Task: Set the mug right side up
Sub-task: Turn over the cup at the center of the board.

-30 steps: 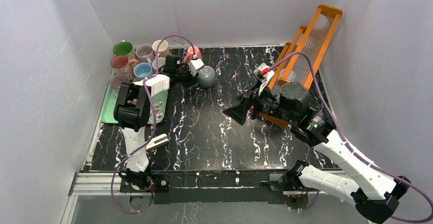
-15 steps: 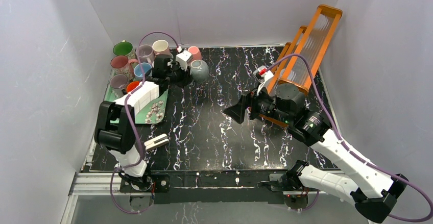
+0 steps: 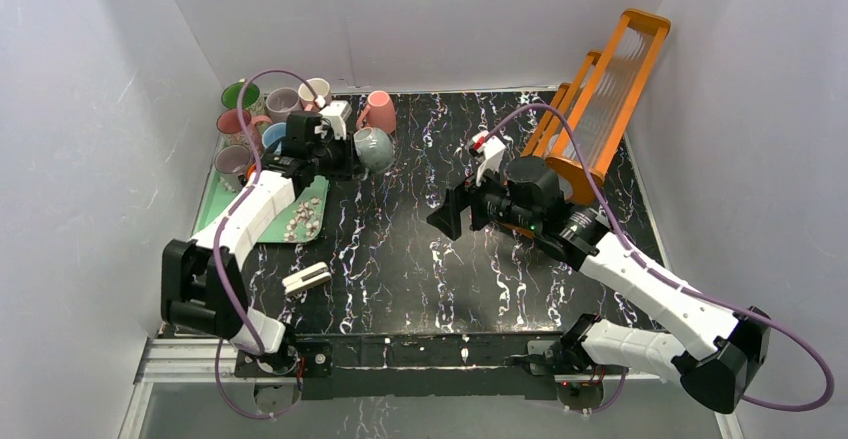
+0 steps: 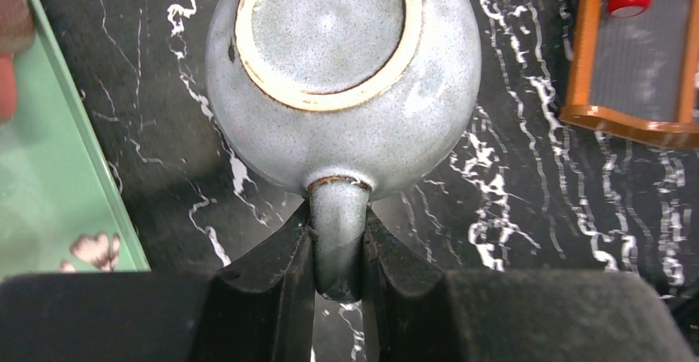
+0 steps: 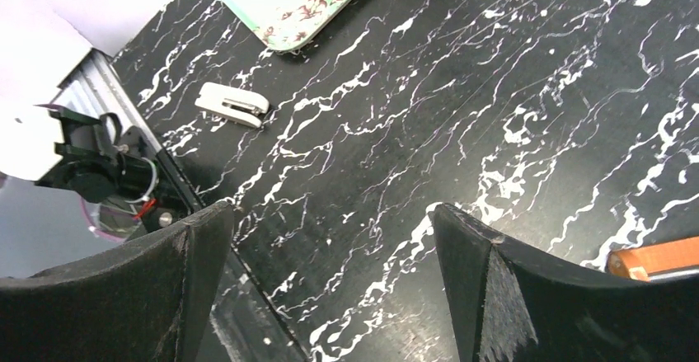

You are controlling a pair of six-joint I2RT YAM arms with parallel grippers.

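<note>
The left claw (image 4: 338, 242) is closed almost all the way, its two black fingers (image 4: 272, 284) pinching the handle (image 4: 338, 226) of the grey speckled mug (image 4: 342, 90). The handle stands between the pads and touches both. From the wrist view the mug's round base faces the camera, with a bare pale ring around the foot, so the mug is not upright. It hangs well above the table.

In the top view the left claw (image 3: 340, 147) reaches to the back left part of the black marbled table (image 3: 400, 249), with the mug (image 3: 375, 149) at its tip. The mug hangs just beside the right edge of the green tray (image 3: 213, 217). A pink mug (image 3: 378, 111) stands on the table close behind it. A group of cups (image 3: 237, 122) crowds the far end of the tray.

The right claw (image 5: 330, 213) is spread as wide as it goes and holds nothing; only bare table shows between its fingers. In the top view it (image 3: 450, 214) hangs over the middle of the table, well apart from the mug. An orange rack (image 3: 600, 89) leans at the back right. A small white clip (image 3: 307, 278) lies near the front left, in front of the tray.
</note>
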